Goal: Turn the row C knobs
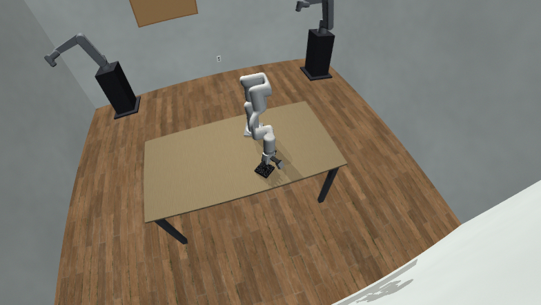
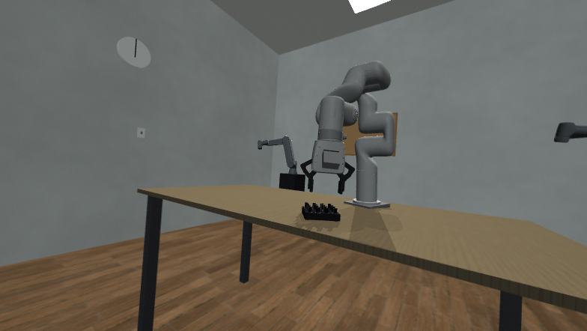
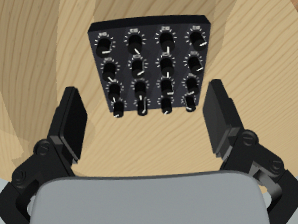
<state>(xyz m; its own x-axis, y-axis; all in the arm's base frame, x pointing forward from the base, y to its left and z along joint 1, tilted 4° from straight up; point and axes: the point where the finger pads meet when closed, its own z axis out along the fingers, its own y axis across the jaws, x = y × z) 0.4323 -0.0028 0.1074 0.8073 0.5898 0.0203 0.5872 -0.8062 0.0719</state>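
The knob box (image 3: 153, 66) is a small black square box with four rows of black knobs, each with a white line. It stands on the table near the front edge in the top view (image 1: 264, 169) and near the table's middle in the exterior view (image 2: 320, 212). My gripper (image 3: 143, 97) hangs open and empty above the box, with its fingers pointing down. In the wrist view the box lies between and just beyond the two black fingers. In the exterior view the fingertips (image 2: 324, 186) are a short way above the knobs. The knob names and marks are too small to read.
The arm's base (image 2: 367, 203) is bolted to the table just behind the box. The table's front edge (image 1: 288, 181) lies close to the box. Two other arms on black pedestals (image 1: 116, 90) stand on the floor by the far wall.
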